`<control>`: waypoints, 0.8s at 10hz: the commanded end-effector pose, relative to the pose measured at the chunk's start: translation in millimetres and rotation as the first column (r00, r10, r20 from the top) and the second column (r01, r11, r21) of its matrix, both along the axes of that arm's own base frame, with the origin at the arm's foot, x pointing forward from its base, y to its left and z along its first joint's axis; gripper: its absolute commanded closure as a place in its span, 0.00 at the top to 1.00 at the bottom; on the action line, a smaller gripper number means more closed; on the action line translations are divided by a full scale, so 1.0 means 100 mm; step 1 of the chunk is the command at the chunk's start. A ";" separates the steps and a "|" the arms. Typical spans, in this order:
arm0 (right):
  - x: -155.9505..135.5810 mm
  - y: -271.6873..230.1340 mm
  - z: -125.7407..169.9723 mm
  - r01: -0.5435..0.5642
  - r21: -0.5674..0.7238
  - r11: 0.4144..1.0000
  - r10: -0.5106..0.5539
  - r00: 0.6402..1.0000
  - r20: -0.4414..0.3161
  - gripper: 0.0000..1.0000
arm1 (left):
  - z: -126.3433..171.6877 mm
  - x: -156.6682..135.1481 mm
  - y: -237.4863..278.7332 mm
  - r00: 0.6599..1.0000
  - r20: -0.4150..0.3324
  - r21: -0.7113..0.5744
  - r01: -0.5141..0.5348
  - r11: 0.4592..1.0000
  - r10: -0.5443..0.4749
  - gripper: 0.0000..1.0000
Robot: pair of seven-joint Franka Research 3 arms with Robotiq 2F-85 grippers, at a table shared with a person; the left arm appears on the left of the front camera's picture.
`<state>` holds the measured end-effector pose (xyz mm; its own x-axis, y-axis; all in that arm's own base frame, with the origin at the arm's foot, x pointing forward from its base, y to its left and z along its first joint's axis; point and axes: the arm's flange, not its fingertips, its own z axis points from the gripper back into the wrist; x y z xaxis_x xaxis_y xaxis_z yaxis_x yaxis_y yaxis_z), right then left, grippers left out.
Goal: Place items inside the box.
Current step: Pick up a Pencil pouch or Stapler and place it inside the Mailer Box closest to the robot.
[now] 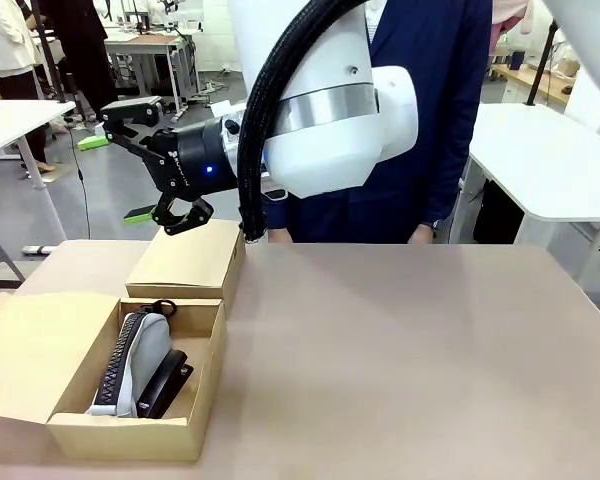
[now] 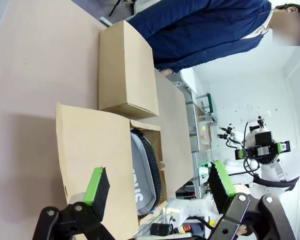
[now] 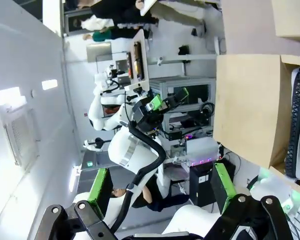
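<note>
Brown cardboard: the box [image 1: 130, 435] sits at the lower left of the frame on the tabletop [image 1: 400, 340], its lid flap [image 1: 35, 355] folded out toward the left edge. Contents:
- grey pencil case [image 1: 148, 352], lying lengthwise with its black zip strip uppermost
- black stapler [image 1: 170, 382], touching the case on the side nearer frame centre

A smaller closed cardboard box [image 1: 185, 262] stands just behind the open one, toward the top of the frame.

Right gripper [image 1: 115, 178]: upper left of the front view, in the air above the boxes, pointing toward the left edge. Its jaws are spread wide with the green pads well apart, holding and touching nothing. Its white arm [image 1: 330, 110] crosses the top centre. In the right wrist view its fingers [image 3: 99, 187] rise from the bottom edge with open air between them, and the flap and pencil case lie at the right edge.

Left gripper [image 2: 159, 187]: bottom of the left wrist view, jaws likewise spread and pads empty, apart from the box. The box lies mid-frame, with the pencil case's white lettering showing.

A person in a navy jacket [image 1: 430, 120] stands at the far side, top centre.
</note>
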<state>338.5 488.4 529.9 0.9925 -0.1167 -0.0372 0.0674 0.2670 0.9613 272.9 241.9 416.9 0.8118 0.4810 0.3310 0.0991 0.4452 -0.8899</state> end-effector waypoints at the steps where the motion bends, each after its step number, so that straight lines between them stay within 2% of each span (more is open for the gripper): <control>1: 0.05 -0.09 -0.01 -0.130 -0.141 0.981 0.148 0.981 0.128 1.00 | 0.01 0.01 0.00 0.999 0.034 -0.011 -0.004 1.000 0.005 1.00; 2: 0.11 -0.17 -0.07 -0.224 -0.277 0.935 0.281 0.941 0.189 1.00 | 0.01 0.01 0.00 0.999 0.034 -0.011 -0.004 1.000 0.005 1.00; 4: 0.16 -0.43 -0.17 -0.300 -0.494 0.816 0.461 0.853 0.245 1.00 | 0.01 0.01 0.00 0.999 0.034 -0.011 -0.004 1.000 0.005 1.00; 5: 0.22 -0.67 -0.15 -0.312 -0.493 0.812 0.467 0.855 0.228 1.00 | 0.01 0.01 0.00 0.999 0.034 -0.011 -0.004 1.000 0.005 1.00; 6: 0.27 -1.04 -0.04 -0.303 -0.419 0.856 0.429 0.868 0.249 1.00 | 0.01 0.01 0.00 0.999 0.034 -0.011 -0.004 1.000 0.005 1.00; 7: 0.28 -1.52 0.05 -0.289 -0.265 0.920 0.356 0.899 0.255 1.00 | 0.01 0.01 0.00 0.999 0.034 -0.011 -0.004 1.000 0.005 1.00; 8: 0.26 -1.97 0.04 -0.258 -0.143 0.956 0.283 0.938 0.201 1.00 | 0.01 0.01 0.00 0.999 0.034 -0.011 -0.004 1.000 0.005 1.00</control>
